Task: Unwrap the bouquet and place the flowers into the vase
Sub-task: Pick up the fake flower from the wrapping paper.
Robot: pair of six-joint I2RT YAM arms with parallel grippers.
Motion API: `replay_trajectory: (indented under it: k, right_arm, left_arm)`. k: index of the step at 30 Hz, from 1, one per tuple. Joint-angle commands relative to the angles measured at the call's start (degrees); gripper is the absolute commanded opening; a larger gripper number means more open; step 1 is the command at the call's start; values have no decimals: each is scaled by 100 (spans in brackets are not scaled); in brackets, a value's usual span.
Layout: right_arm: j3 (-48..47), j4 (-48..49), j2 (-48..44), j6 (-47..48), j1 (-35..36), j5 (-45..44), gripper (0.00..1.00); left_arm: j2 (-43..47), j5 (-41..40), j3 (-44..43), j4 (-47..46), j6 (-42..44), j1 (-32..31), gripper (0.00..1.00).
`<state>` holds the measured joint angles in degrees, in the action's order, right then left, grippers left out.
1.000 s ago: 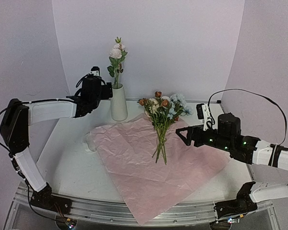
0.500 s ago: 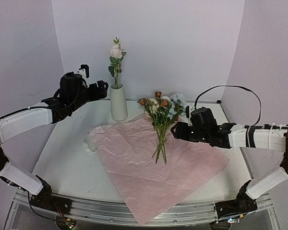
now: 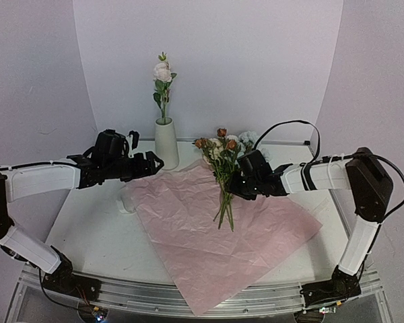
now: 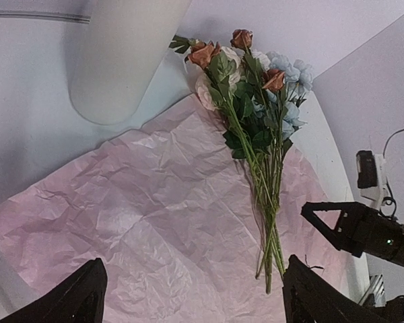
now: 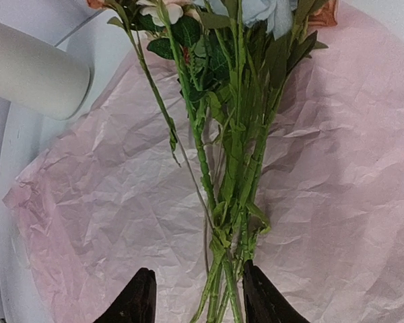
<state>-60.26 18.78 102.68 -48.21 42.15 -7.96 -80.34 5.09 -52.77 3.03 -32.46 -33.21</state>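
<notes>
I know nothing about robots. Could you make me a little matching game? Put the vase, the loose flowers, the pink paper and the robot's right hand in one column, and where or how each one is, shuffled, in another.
Column one:
1. vase
2. loose flowers
3. pink paper
4. right hand

Column two:
A. spread flat on the table
B. one finger on either side of the green stems
C. upright at the back, one pale rose standing in it
D. lying on the paper, blooms toward the back wall

Pairs: 1-C, 2-D, 3-A, 4-B
</notes>
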Motion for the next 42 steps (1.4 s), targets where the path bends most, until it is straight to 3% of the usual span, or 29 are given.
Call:
replay_trajectory:
  k: [1, 15, 27, 33, 42]
  right_arm:
    - [-371, -189, 386, -315, -5, -106, 43]
    - [-943, -238, 1246, -194, -158, 129, 27]
    - [-1184, -418, 1518, -169, -223, 148, 33]
    - [-1198, -458, 1512, -186, -227, 281, 12]
    - [-973, -507, 757, 61, -234, 216, 11]
  left_arm:
    - [117, 259, 160, -139, -215, -19, 92]
    - [199, 135, 414, -223, -108, -27, 92]
    - [199, 88, 411, -224, -3, -24, 92]
    - [262, 63, 457, -216, 12, -27, 92]
    - [410, 114, 522, -217, -131, -28, 92]
